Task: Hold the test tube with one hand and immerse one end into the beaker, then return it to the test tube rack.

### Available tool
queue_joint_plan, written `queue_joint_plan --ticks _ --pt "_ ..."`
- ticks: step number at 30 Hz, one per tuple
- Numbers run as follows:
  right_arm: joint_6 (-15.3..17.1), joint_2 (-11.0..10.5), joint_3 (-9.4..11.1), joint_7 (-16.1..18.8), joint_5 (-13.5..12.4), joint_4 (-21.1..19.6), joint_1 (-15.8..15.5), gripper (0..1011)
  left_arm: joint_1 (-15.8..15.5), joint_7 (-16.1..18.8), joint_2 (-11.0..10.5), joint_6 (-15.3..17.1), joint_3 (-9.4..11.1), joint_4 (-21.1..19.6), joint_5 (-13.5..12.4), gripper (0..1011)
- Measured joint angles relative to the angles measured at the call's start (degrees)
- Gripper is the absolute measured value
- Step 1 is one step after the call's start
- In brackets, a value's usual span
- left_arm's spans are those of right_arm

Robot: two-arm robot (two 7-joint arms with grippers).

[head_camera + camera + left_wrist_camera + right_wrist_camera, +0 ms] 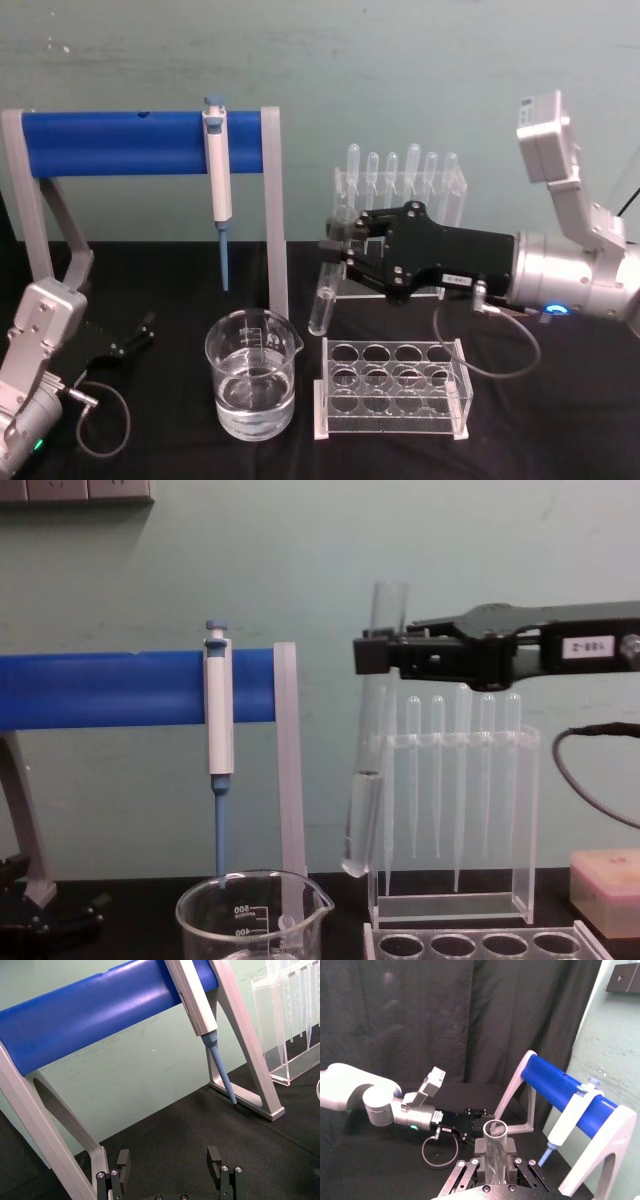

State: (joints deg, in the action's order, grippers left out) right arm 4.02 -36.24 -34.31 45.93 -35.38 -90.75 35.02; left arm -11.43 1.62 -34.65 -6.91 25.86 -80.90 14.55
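My right gripper is shut on the test tube near its upper end. It holds the tube nearly upright in the air, with the rounded bottom hanging down. In the chest view the test tube hangs from the right gripper, to the right of the beaker and above its rim. The beaker, partly filled with clear liquid, stands on the black table left of the tube. The right wrist view looks down the tube's open rim. My left gripper rests open at the table's left; its fingers stand apart.
A clear tube rack with empty holes stands right of the beaker, below my right arm. Behind it is a stand of plastic pipettes. A blue-and-white pipettor hangs from the blue bar frame at the back left.
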Motion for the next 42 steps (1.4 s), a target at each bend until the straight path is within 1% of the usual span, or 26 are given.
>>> queue_joint_plan --ticks 9,12,20,25,31,42 --pt "-0.04 2.96 -2.41 1.03 0.12 3.18 3.17 226 0.0 0.0 0.0 0.0 0.0 0.0 0.0 1000" --pt "-0.28 4.49 -3.68 1.56 0.24 4.84 4.36 226 0.0 0.0 0.0 0.0 0.0 0.0 0.0 1000" --pt "-1.36 7.21 -5.96 2.91 0.64 7.88 6.33 225 0.0 0.0 0.0 0.0 0.0 0.0 0.0 1000" --pt "-1.84 7.89 -6.69 3.46 0.81 9.04 6.72 226 0.0 0.0 0.0 0.0 0.0 0.0 0.0 1000" --pt "-3.01 8.73 -7.89 4.48 1.29 11.59 6.78 225 0.0 0.0 0.0 0.0 0.0 0.0 0.0 1000" --pt "-4.76 10.06 -8.77 5.39 2.08 15.77 6.23 226 0.0 0.0 0.0 0.0 0.0 0.0 0.0 1000"
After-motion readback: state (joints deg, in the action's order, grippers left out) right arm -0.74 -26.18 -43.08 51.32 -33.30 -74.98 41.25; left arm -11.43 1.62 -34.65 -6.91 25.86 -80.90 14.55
